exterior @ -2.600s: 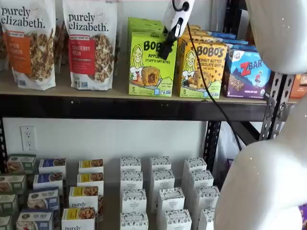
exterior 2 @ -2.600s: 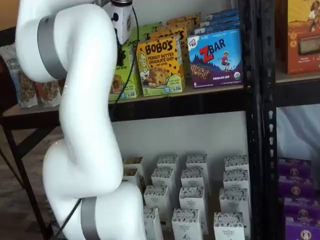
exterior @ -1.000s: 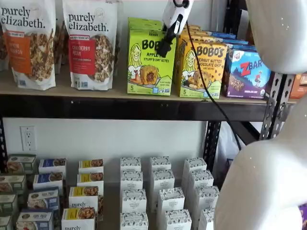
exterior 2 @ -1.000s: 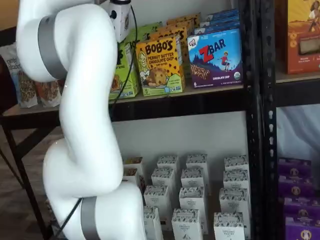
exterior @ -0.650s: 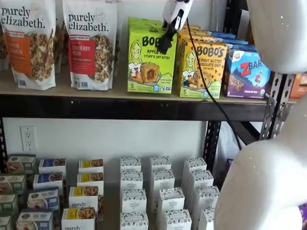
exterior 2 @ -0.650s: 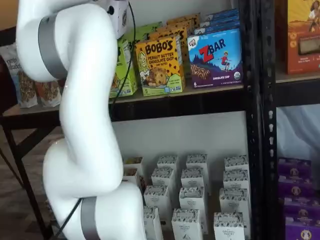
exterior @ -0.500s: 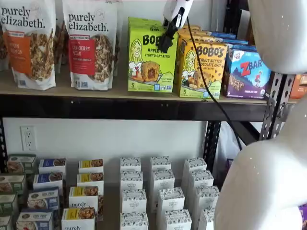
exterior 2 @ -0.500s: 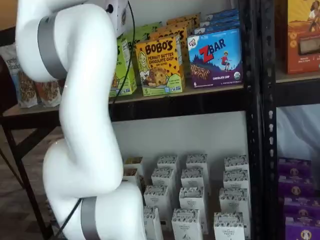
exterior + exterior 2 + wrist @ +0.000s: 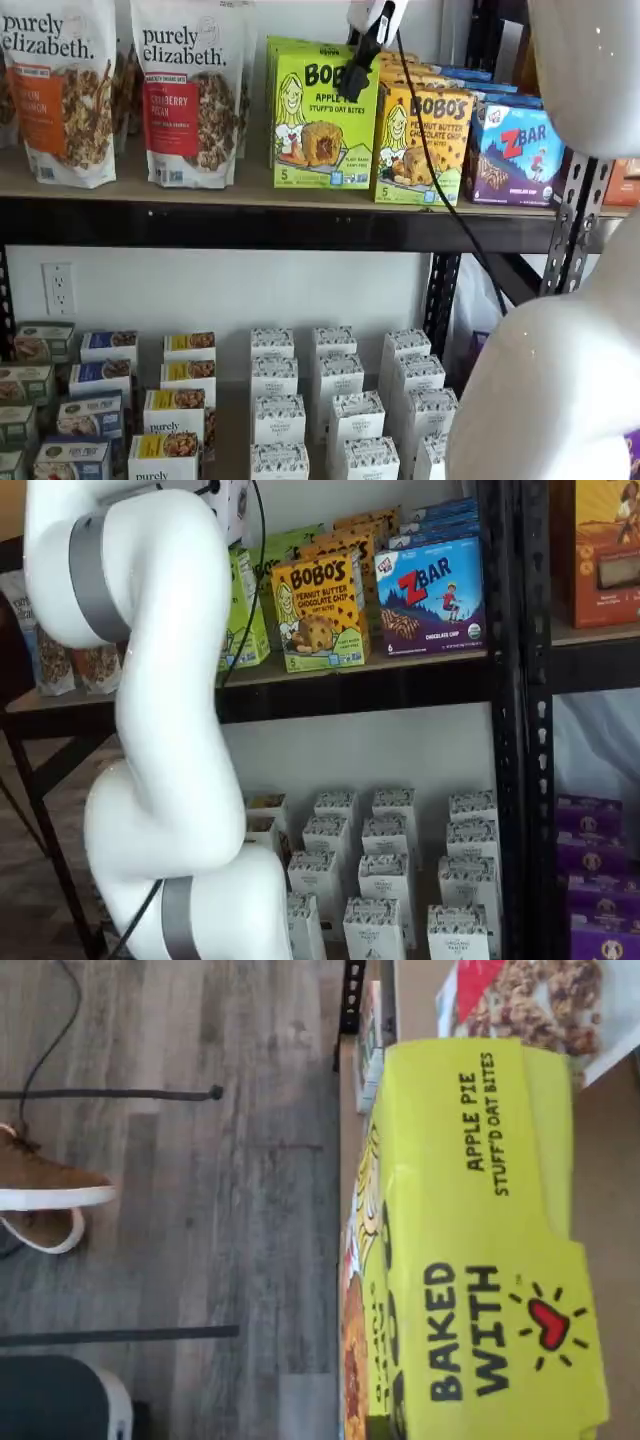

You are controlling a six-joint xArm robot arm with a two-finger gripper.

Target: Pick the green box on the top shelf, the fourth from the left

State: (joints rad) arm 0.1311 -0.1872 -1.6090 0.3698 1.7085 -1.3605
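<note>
The green box (image 9: 322,112) reads "Apple Pie Stuff'd Oat Bites" and hangs just above the top shelf (image 9: 150,196), forward of the green boxes behind it. My gripper (image 9: 358,68) comes down from the view's top edge, its black fingers shut on the box's upper right corner. In a shelf view the green box (image 9: 245,610) is partly hidden behind the white arm (image 9: 160,730). The right half of the wrist view is mostly taken up by the lid of the green box (image 9: 470,1240), with "BAKED WITH" and a red heart printed on it. The fingers do not show in the wrist view.
A yellow-orange Bobo's peanut butter box (image 9: 420,145) stands right beside the green one, then a blue ZBar box (image 9: 515,150). Two granola bags (image 9: 190,90) stand to the left. Several small boxes (image 9: 335,400) fill the lower shelf. A brown shoe (image 9: 45,1200) rests on the wooden floor.
The green box has risen and shifted a little to the right with the gripper, coming off the shelf board and out in front of its row.
</note>
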